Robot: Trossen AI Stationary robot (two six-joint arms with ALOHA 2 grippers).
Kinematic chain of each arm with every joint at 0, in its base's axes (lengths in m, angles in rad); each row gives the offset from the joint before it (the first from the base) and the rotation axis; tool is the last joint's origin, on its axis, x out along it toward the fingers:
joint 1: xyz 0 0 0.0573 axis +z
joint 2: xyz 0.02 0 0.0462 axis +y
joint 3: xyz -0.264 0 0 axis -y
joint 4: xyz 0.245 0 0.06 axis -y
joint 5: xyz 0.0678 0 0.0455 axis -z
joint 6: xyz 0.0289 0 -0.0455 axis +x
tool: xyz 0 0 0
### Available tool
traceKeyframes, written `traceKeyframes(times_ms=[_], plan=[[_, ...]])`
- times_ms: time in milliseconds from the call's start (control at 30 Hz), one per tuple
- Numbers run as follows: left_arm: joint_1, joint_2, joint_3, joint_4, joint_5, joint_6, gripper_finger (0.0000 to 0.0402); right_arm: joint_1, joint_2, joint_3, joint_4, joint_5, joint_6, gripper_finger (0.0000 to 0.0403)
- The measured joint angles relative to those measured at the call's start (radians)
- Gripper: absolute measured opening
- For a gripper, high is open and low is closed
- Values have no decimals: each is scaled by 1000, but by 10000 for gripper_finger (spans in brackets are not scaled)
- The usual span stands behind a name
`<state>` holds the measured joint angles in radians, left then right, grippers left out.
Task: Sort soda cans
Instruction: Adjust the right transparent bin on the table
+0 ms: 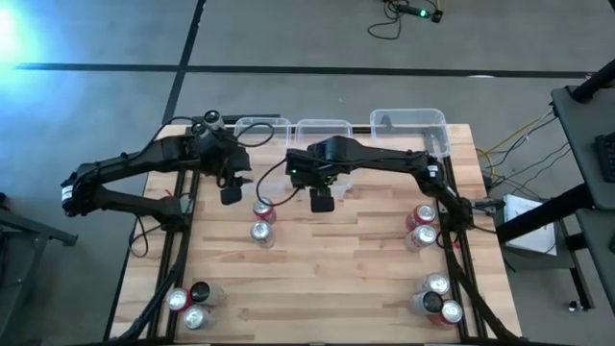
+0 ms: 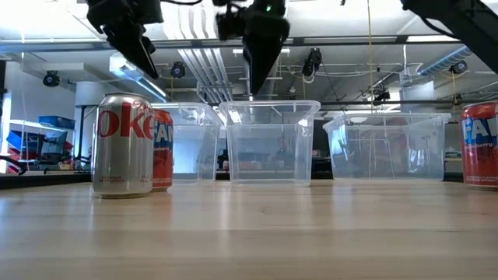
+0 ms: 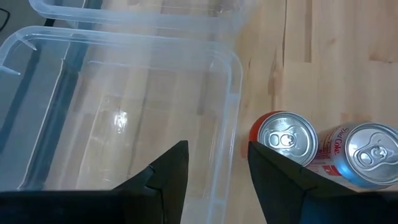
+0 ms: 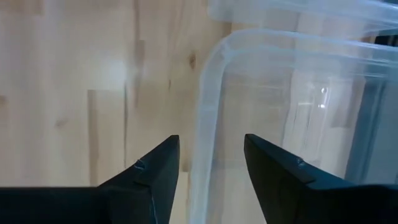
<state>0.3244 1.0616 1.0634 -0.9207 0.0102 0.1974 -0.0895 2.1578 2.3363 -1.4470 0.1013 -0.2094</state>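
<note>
Soda cans stand upright on the wooden table in small groups. Mid-table are a red can (image 1: pixel 264 211) and a silver can (image 1: pixel 261 233), also seen in the left wrist view as the red can (image 3: pixel 283 138) and the silver can (image 3: pixel 367 152). My left gripper (image 1: pixel 231 194) hangs open just left of that pair, above the near rim of a clear bin (image 3: pixel 233 93). My right gripper (image 1: pixel 321 202) hangs open to their right, over the near corner of the middle bin (image 4: pixel 211 93). Neither gripper has anything between its fingers.
Three clear bins (image 1: pixel 261 130) (image 1: pixel 322 135) (image 1: pixel 408 125) line the far edge. More cans stand at the right edge (image 1: pixel 423 226), the near right corner (image 1: pixel 437 298) and the near left corner (image 1: pixel 192 303). Bare wood lies in the table's near middle.
</note>
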Motion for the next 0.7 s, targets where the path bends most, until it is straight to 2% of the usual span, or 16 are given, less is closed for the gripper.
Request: traceKeyframes(times_ms=[400,700], plan=[[0,-7,0,13,-2,-16,151,15,-130,0,30,3,164,176],[0,-8,0,16,-2,-35,151,15,-217,0,11,4,142,164]])
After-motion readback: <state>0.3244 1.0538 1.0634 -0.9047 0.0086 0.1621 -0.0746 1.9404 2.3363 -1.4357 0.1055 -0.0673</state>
